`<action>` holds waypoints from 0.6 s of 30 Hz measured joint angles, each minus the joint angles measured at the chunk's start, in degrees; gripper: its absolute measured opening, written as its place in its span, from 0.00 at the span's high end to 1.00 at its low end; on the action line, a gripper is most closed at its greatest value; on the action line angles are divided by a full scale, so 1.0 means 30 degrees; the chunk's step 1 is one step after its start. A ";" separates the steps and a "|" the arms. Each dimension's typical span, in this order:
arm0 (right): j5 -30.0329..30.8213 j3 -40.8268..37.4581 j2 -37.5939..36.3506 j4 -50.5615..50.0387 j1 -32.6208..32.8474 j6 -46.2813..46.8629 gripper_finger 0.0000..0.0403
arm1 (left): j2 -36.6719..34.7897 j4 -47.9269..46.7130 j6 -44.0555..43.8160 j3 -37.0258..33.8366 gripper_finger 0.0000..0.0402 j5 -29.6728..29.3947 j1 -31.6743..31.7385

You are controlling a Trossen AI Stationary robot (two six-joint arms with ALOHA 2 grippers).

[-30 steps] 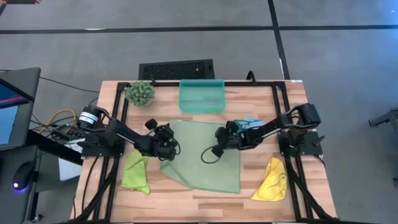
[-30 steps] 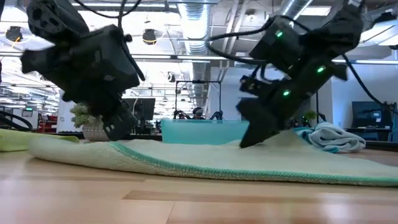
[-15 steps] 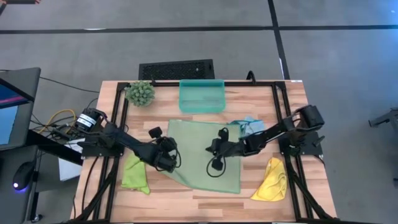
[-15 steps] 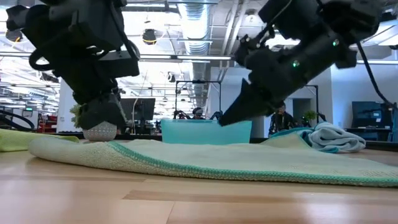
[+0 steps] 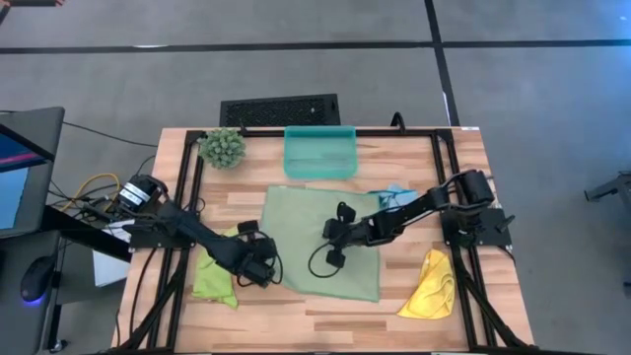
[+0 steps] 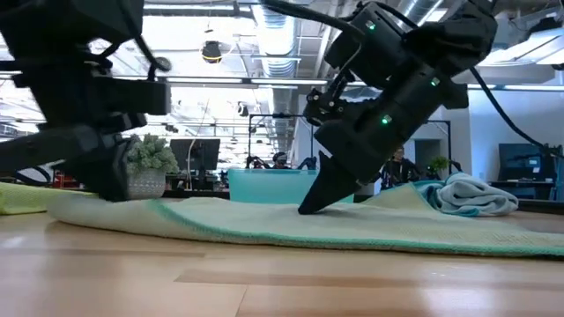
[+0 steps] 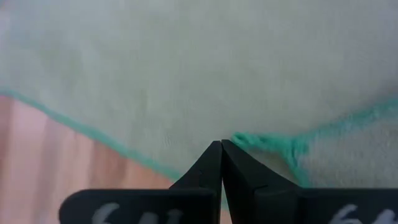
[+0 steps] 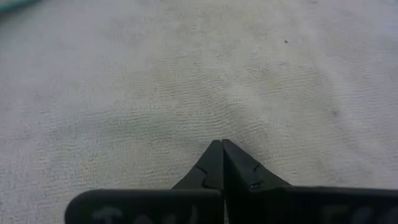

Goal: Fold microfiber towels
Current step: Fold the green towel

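Four towels: two grippers, left (image 5: 258, 268) and right (image 5: 335, 235), well apart at the sage towel (image 5: 325, 258).

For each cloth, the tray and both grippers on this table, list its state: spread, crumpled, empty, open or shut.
Sage green towel: spread flat mid-table.
Lime green towel: crumpled, at the sage towel's left.
Light blue towel: crumpled beside the right arm.
Yellow towel: crumpled, near right corner.
Teal tray: empty.
Left gripper: shut, at the sage towel's hem.
Right gripper: shut, tip on sage towel.
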 joint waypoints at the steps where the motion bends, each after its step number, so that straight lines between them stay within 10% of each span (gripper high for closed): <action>1: 0.0386 -0.0028 -0.0242 -0.0646 -0.0016 0.0000 0.96 | 0.0000 -0.0006 -0.0261 -0.0005 1.00 0.0198 -0.0173; 10: 0.2248 -0.0117 -0.1211 -0.3711 -0.0443 -0.0596 0.95 | -0.0067 0.0316 -0.2257 0.0220 1.00 0.0344 -0.2186; 18: 0.2088 -0.0160 -0.1170 -0.2859 -0.0180 -0.2500 0.95 | -0.0219 0.1091 -0.2525 0.0881 1.00 -0.4280 -0.3080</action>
